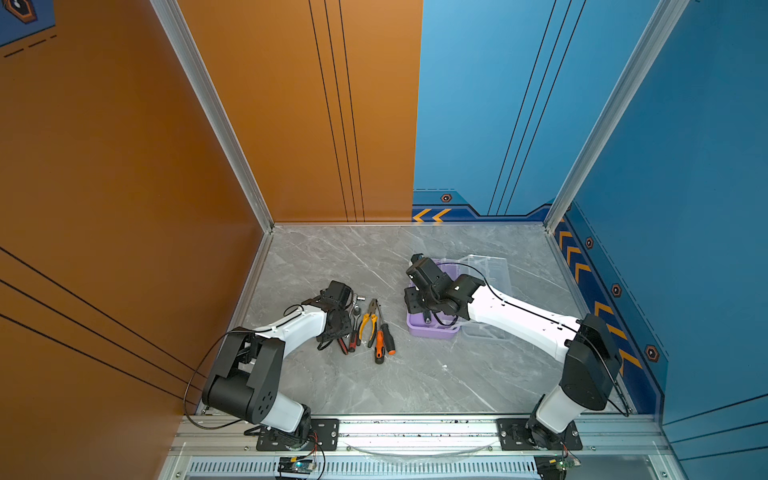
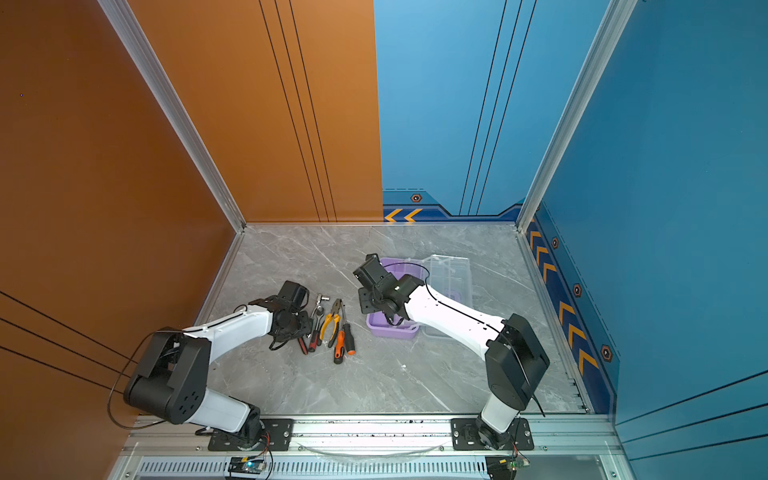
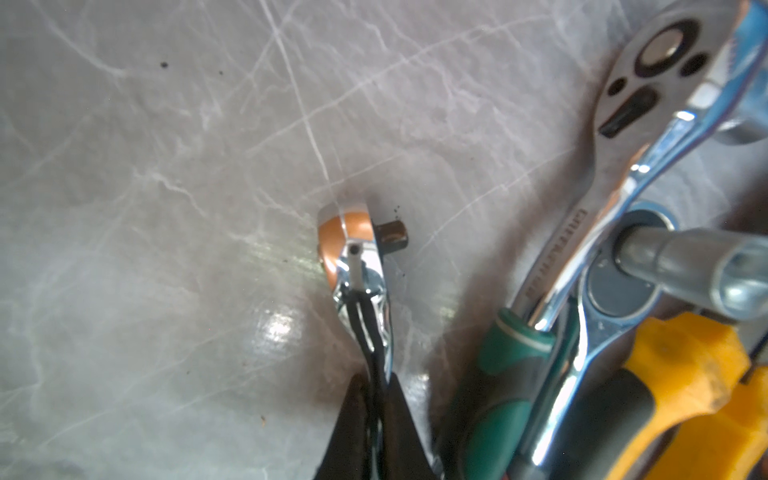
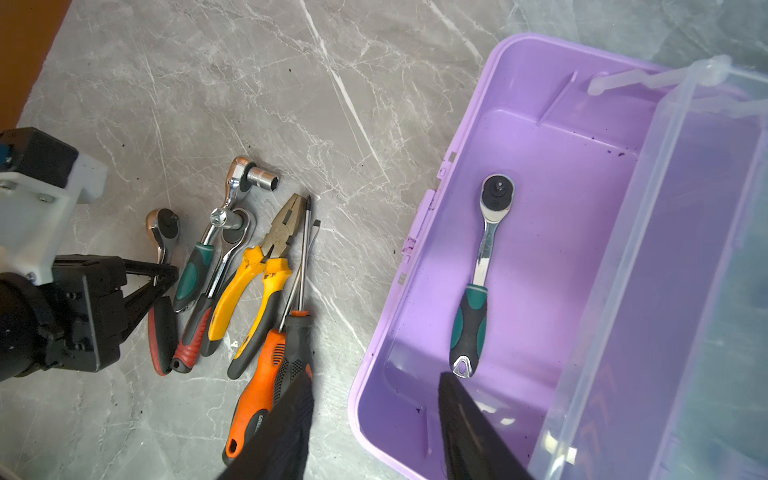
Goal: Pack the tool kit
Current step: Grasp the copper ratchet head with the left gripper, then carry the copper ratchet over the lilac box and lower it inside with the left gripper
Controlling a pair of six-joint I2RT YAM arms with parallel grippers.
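top views, table (image 1: 415, 382): grey marble, both arms reaching in
top views, left gripper (image 1: 344, 328): low at left end of tool row; jaws hidden here
top views, row: pliers (image 1: 368, 322) and orange screwdriver (image 1: 379, 347) side by side, left of case
top views, case (image 2: 390, 330): right of centre, open, clear lid (image 2: 451, 274) flipped to its right; right arm above it
left wrist, left gripper: fingers (image 3: 353, 415) clamped on steel shank of red ratchet (image 3: 353, 249); head on or off table, cannot tell
left wrist, neighbours: green ratchet (image 3: 498, 374), pliers just beside
right wrist, right gripper (image 4: 376, 376): jaws apart, nothing between, over case's near wall
right wrist, case: cased ratchet (image 4: 478, 282) flat on floor, alone
right wrist, red ratchet: leftmost in row, pinched mid-shank
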